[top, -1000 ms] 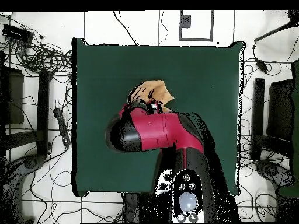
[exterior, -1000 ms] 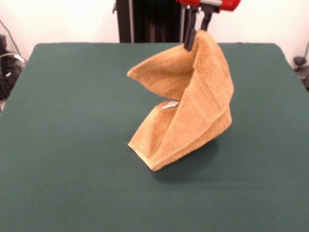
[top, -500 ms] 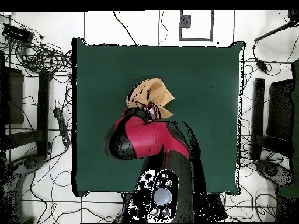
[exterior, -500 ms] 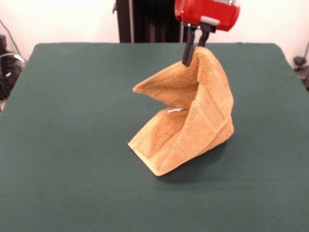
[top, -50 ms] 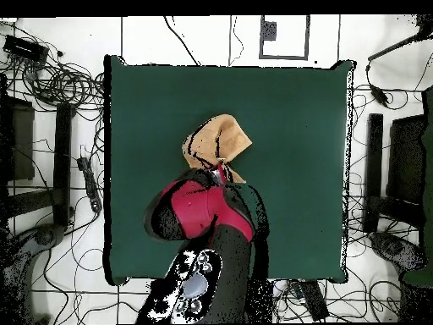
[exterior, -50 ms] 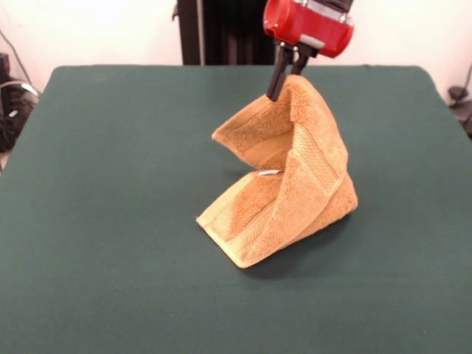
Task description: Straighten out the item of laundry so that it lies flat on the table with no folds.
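The item of laundry [exterior, -50 ms: 295, 181] is a mustard-tan towel, held up by one corner and folded over itself, its lower part resting on the table [exterior, -50 ms: 110, 184]. My gripper [exterior, -50 ms: 284, 82] is shut on the towel's top corner, just under the red wrist housing. From overhead the towel [top, -50 ms: 216, 140] shows beyond the red arm [top, -50 ms: 199, 212], which hides the gripper and the towel's near part. A small white tag peeks out at the towel's inner fold.
Dark green cloth covers the table [top, -50 ms: 287, 110] on all sides of the towel. Cables and stands lie on the floor around the table's edges. The black pedestal stands behind the table's far edge.
The gripper has come lower and shifted slightly left in the front view, still gripping the corner. The towel sags more onto the table. Overhead, the arm has swung toward the base.
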Robot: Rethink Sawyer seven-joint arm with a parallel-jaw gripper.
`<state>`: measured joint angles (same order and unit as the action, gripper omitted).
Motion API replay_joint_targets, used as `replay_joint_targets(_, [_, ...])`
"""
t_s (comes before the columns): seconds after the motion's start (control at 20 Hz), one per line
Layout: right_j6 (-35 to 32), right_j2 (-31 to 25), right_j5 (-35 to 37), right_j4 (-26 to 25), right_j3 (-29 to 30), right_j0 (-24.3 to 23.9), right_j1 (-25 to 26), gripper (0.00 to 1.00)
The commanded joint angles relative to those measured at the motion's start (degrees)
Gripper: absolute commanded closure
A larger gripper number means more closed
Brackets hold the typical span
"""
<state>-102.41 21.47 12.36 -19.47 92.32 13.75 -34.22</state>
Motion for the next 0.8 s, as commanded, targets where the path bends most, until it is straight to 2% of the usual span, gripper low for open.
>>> replay_joint_targets(0.05, [-18.5, 7.0, 0.1, 5.4, -3.3, 5.7, 5.7, 1.00])
replay_joint_targets(0.8, [-21.3, 17.8, 6.6, 18.0, -7.1, 15.4, 14.3, 1.00])
